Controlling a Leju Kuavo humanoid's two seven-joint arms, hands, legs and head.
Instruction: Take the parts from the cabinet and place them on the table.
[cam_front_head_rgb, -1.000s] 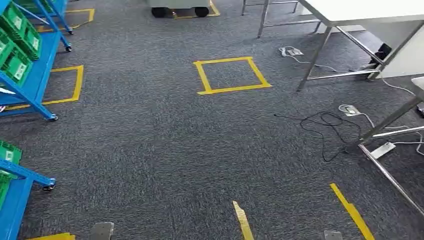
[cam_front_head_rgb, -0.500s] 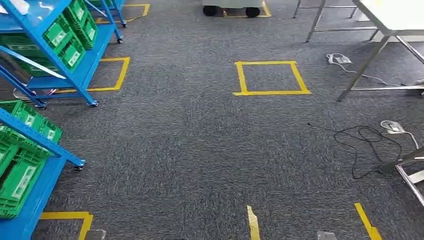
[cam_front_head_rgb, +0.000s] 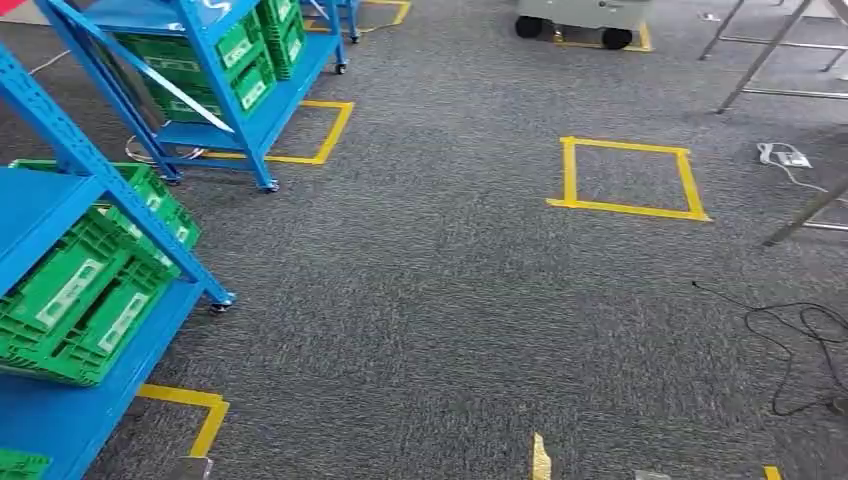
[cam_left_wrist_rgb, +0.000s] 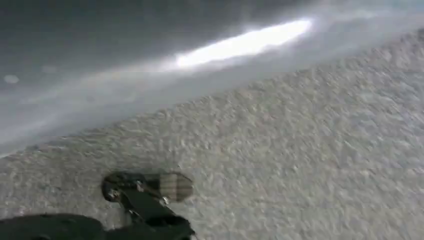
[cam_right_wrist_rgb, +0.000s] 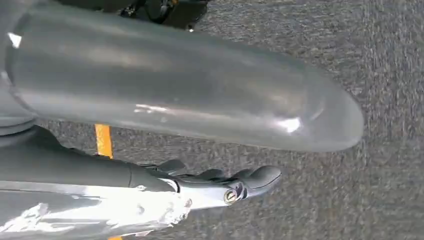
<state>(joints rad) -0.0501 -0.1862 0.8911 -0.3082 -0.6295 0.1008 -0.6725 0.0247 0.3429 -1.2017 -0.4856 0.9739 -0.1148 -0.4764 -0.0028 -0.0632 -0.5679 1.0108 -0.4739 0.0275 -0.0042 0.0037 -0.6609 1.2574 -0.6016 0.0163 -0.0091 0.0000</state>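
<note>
Blue racks (cam_front_head_rgb: 215, 75) with green bins (cam_front_head_rgb: 85, 290) stand left on grey carpet (cam_front_head_rgb: 430, 290), beside yellow tape squares (cam_front_head_rgb: 625, 180). Right hand (cam_right_wrist_rgb: 220, 185) hangs over the carpet, fingers loosely extended, holding nothing. Left hand (cam_left_wrist_rgb: 145, 200): dark, blurred, state unclear.

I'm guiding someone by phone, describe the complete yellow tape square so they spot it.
Start from the blue metal shelving racks holding green plastic crates. Cross the grey carpet to the yellow tape square. Unlike the other tape marks, it is fully closed, standing alone.

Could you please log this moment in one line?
stage: before pick | blue cabinet holding green crates at left | right hand empty
</note>
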